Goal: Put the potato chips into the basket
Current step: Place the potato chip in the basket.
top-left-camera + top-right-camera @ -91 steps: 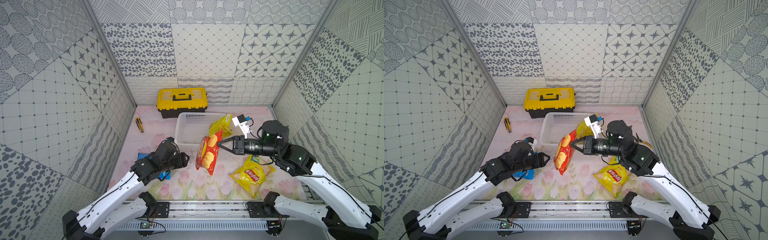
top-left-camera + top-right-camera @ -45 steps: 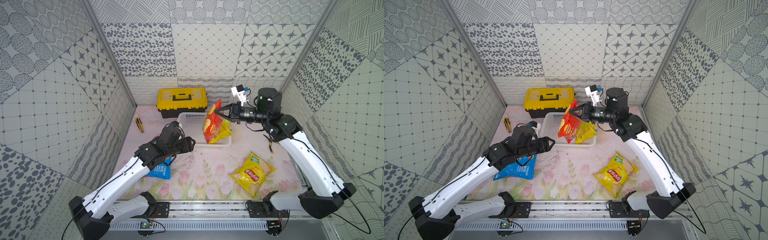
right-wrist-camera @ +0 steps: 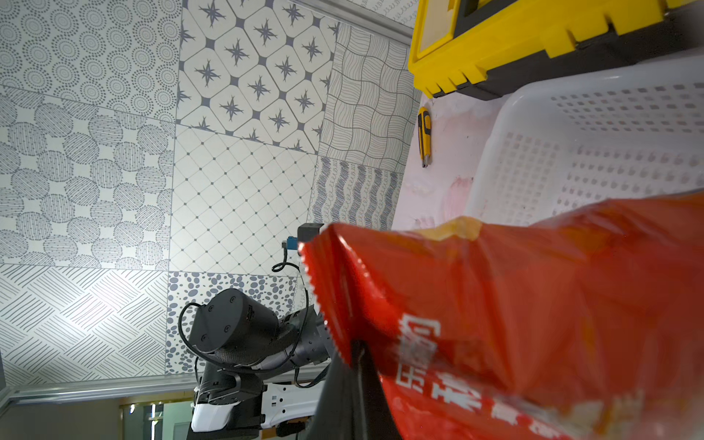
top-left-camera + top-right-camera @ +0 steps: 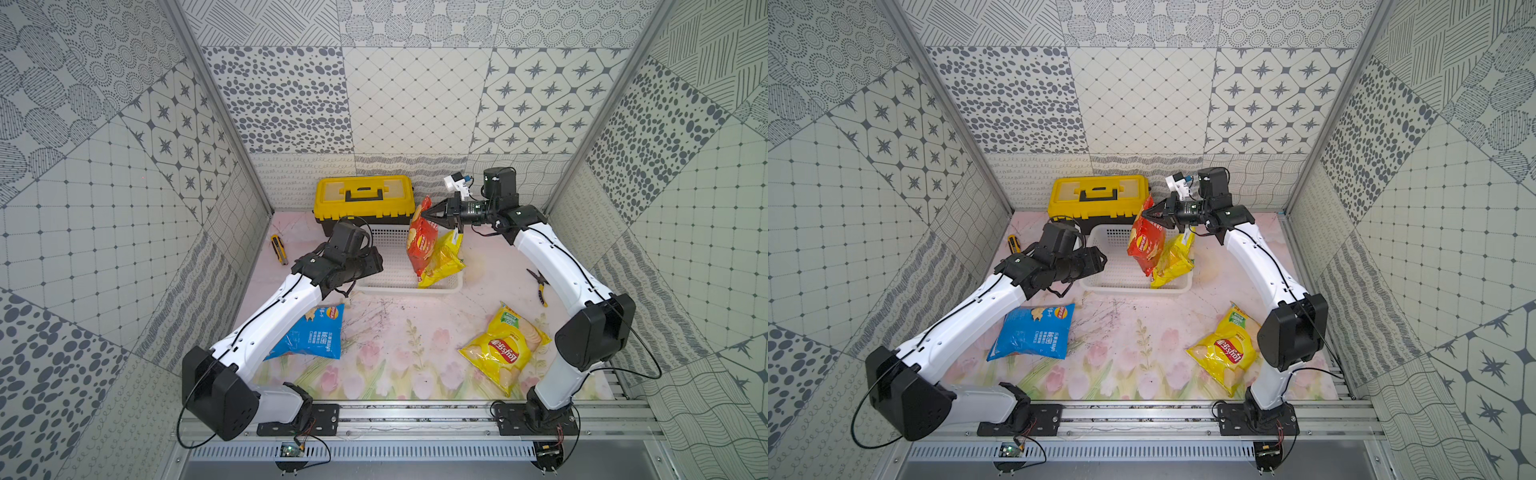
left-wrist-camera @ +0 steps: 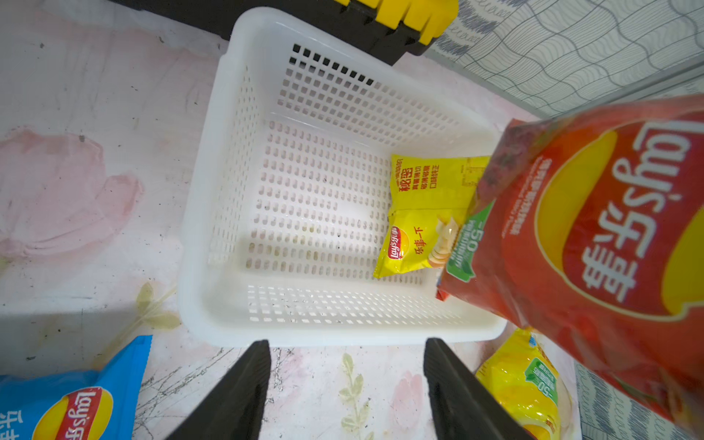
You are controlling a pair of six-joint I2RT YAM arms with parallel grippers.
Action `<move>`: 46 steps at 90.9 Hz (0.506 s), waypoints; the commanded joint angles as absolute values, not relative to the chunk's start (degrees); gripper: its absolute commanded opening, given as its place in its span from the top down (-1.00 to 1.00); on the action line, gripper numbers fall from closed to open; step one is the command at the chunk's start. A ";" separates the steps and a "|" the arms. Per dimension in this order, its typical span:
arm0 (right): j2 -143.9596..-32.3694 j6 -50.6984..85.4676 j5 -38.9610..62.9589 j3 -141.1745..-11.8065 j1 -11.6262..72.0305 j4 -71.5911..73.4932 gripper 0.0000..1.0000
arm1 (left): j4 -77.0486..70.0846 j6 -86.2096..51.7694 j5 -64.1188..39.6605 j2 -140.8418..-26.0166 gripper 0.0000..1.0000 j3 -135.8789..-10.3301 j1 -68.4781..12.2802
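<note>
- Table mat (image 4: 395,345): pale floral surface; carries all items listed below.
- Left arm (image 4: 274,316) and right arm (image 4: 552,266): white with black joints; both reach towards the basket from opposite sides.
- Toolbox (image 4: 364,199): yellow and black, lid closed; stands at the back wall, just behind the basket.
- Basket (image 4: 399,286): white, perforated, upright on the mat in front of the toolbox; most of its floor is bare in the left wrist view (image 5: 213,213).
- Loose yellow bag (image 4: 505,347): flat on the mat, face up, near the right arm's base; well apart from the basket.
- Blue bag (image 4: 1034,332): flat on the mat beside the left arm, outside the basket; partly under that arm in a top view (image 4: 313,332).
- Red bag (image 4: 420,245): hangs by its top edge over the basket's end nearer the right arm; whether its lower end touches the basket cannot be told; it fills much of the right wrist view (image 3: 514,304).
- Stowed yellow bag (image 5: 419,213): inside the basket, against the wall nearer the right arm; partly behind the red bag.
- Right gripper (image 4: 423,214): fingers pressed together on the red bag's crimped top edge.
- Left gripper (image 5: 346,343): fingers (image 5: 251,381) spread apart, nothing between them; poised just outside the basket's near rim.
- Pliers (image 4: 537,286): on the mat beside the right arm.
- Utility knife (image 4: 278,249): yellow, on the mat near the left wall.
</note>
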State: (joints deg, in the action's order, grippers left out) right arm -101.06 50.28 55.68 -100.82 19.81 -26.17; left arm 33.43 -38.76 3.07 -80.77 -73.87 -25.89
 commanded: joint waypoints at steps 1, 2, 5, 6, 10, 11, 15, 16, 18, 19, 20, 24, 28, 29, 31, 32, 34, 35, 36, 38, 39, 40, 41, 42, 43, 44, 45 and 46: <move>-103.18 48.50 58.93 -101.12 19.14 -22.07 1.00 | 29.03 -35.40 -1.14 -88.94 -0.32 -78.14 -24.80; -103.36 48.46 59.04 -101.10 19.06 -22.07 1.00 | 28.97 -35.36 -1.27 -89.60 -0.32 -78.58 -24.83; -104.00 48.31 59.02 -100.84 18.98 -22.06 1.00 | 28.88 -35.34 -1.81 -91.55 -0.31 -79.66 -24.75; -104.21 48.28 59.00 -100.78 18.94 -22.02 1.00 | 28.85 -35.33 -1.96 -92.14 -0.31 -80.04 -24.77; -104.92 48.17 59.10 -100.41 18.84 -21.98 1.00 | 28.60 -35.26 -2.41 -94.29 -0.30 -81.16 -24.80; -105.15 48.17 59.17 -100.39 18.78 -21.93 1.00 | 28.54 -35.21 -2.52 -94.74 -0.30 -81.41 -24.79; -105.73 48.23 59.35 -100.21 18.78 -21.99 1.00 | 28.39 -35.16 -2.88 -96.55 -0.29 -82.50 -24.79; -105.87 48.33 59.43 -100.16 18.80 -21.94 1.00 | 28.39 -35.16 -2.94 -96.97 -0.29 -82.78 -24.83; -106.07 48.29 59.59 -100.03 18.81 -21.90 1.00 | 28.37 -35.11 -2.98 -97.72 -0.29 -83.16 -24.80; -106.17 48.27 59.68 -99.98 18.76 -21.85 1.00 | 28.29 -35.09 -2.98 -98.12 -0.29 -83.33 -24.75; -106.21 48.26 59.72 -99.91 18.79 -21.82 1.00 | 28.21 -35.04 -3.07 -98.46 -0.29 -83.59 -24.77; -106.58 48.13 59.61 -99.58 18.79 -21.82 1.00 | 27.91 -34.78 -3.31 -99.66 -0.30 -84.15 -24.85; -106.77 48.01 59.66 -99.30 18.81 -21.95 1.00 | 28.01 -34.50 -3.37 -100.99 -0.30 -84.79 -24.78; -106.87 47.95 59.67 -99.26 18.81 -21.92 1.00 | 27.98 -34.43 -3.40 -101.43 -0.30 -84.89 -24.83; -107.05 47.94 59.74 -99.17 18.76 -21.94 1.00 | 28.02 -34.25 -3.55 -102.15 -0.30 -85.23 -24.80; -107.18 47.92 59.75 -99.11 18.79 -21.95 1.00 | 28.07 -34.18 -3.67 -102.49 -0.30 -85.51 -24.79; -107.37 47.86 59.81 -98.96 18.76 -22.06 1.00 | 28.24 -34.08 -3.73 -103.23 -0.30 -85.87 -24.79; -107.43 47.84 59.79 -98.96 18.78 -22.15 1.00 | 28.23 -34.00 -3.80 -103.69 -0.30 -86.09 -24.79; -107.50 47.78 59.78 -98.92 18.71 -22.24 1.00 | 28.31 -33.96 -3.96 -104.05 -0.30 -86.24 -24.79; -107.69 47.63 59.77 -98.89 18.72 -22.50 1.00 | 28.48 -33.87 -4.09 -104.81 -0.30 -86.67 -24.79; -107.81 47.54 59.77 -98.88 18.72 -22.63 1.00 | 28.61 -33.77 -4.15 -105.05 -0.30 -86.88 -24.79; -107.91 47.46 59.77 -98.88 18.72 -22.83 1.00 | 28.72 -33.76 -4.27 -105.57 -0.29 -87.08 -24.79; -107.97 47.33 59.72 -98.92 18.72 -23.06 1.00 | 28.86 -33.75 -4.33 -106.00 -0.29 -87.22 -24.79; -108.12 47.09 59.66 -98.94 18.72 -23.35 1.00 | 28.98 -33.75 -4.41 -106.39 -0.29 -87.38 -24.79; -108.25 46.88 59.58 -99.04 18.72 -23.63 1.00 | 29.03 -33.79 -4.49 -106.72 -0.29 -87.59 -24.79; -108.44 46.60 59.54 -99.09 18.72 -24.03 1.00 | 29.11 -33.73 -4.53 -106.97 -0.28 -87.74 -24.79; -108.58 46.28 59.48 -99.20 18.72 -24.36 1.00 | 29.14 -33.70 -4.64 -107.28 -0.29 -87.95 -24.79; -108.69 45.95 59.36 -99.35 18.72 -24.88 1.00 | 29.21 -33.68 -4.69 -107.73 -0.28 -88.05 -24.83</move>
